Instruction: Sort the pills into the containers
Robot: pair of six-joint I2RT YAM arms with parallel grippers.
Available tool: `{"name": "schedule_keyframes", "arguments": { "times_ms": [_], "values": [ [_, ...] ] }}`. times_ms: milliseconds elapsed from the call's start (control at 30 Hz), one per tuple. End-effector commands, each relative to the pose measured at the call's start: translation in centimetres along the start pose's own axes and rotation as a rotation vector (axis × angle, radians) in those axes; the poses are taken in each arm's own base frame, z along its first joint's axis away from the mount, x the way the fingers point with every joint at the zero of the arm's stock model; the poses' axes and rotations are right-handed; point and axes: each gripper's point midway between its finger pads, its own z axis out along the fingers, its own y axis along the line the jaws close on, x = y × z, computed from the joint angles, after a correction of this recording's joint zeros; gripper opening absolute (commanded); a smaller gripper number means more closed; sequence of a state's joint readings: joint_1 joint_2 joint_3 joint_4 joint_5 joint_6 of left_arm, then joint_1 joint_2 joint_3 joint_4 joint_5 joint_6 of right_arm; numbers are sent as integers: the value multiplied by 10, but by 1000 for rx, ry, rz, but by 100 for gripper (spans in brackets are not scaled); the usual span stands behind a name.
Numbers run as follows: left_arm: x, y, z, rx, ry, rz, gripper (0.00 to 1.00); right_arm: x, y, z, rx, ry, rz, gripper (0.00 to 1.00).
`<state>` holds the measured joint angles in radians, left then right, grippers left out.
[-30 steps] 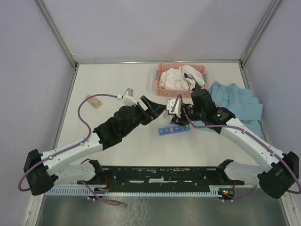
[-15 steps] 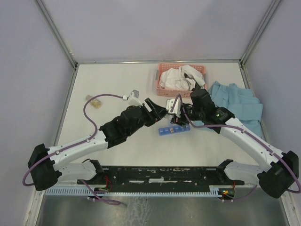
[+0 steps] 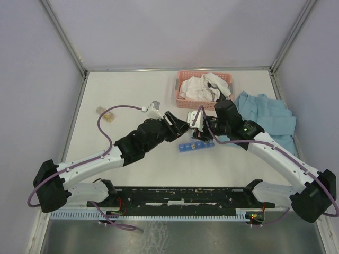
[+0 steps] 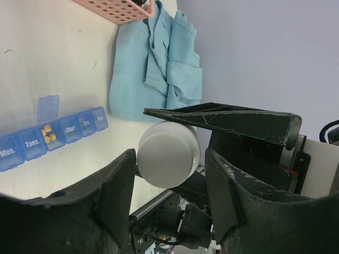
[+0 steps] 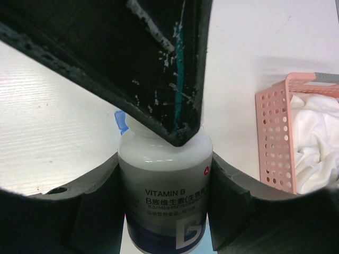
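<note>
Pill organiser (image 4: 29, 145): lies flat on the table (image 3: 127, 90), near the blue cloth (image 4: 153, 69). In the top view it sits just below both grippers. One lid is up.
Pills (image 4: 47, 133): a few yellow ones in the open compartment; the other lids are down.
Bottle (image 5: 164, 211): a vitamin bottle. The right gripper (image 5: 165, 174) has its jaws clamped on the body, cap end towards the left arm.
Cap (image 4: 168, 153): white, between the fingers of the left gripper (image 4: 169, 159). Jaws are apart, with a sliver of gap on one side.
Risk: an off-centre bite could skid off the cap or twist the bottle in the right gripper. An opened, tilted bottle could spill pills onto the table.
Pose: both arms are stretched inward and their wrists meet above the organiser.
</note>
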<state>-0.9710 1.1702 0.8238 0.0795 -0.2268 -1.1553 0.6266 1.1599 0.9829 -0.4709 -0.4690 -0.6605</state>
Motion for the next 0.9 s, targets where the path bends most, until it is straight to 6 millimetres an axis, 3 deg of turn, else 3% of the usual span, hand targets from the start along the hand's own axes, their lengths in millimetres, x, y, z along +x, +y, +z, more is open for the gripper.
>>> {"name": "schedule_keyframes", "arguments": {
  "times_ms": [0, 167, 367, 533, 667, 800, 867],
  "values": [
    [-4, -26, 0, 88, -4, -34, 52, -10, -4, 0, 14, -35, -29, 1],
    [2, -27, -2, 110, 25, -5, 36, -13, -2, 0, -1, -45, -14, 1],
    [13, -30, -11, 185, 80, 133, 29, -24, 9, -5, -88, -110, 72, 1],
    [32, -29, -21, 337, 146, 381, 31, -38, 22, -17, -250, -230, 212, 1],
    [61, -34, -40, 586, 283, 644, 29, -51, 35, -26, -398, -322, 296, 1],
    [88, -22, -60, 778, 446, 910, 29, -59, 48, -29, -532, -356, 369, 1],
    [87, -16, -59, 784, 453, 1017, 29, -59, 51, -30, -558, -357, 381, 1]
  ]
}}
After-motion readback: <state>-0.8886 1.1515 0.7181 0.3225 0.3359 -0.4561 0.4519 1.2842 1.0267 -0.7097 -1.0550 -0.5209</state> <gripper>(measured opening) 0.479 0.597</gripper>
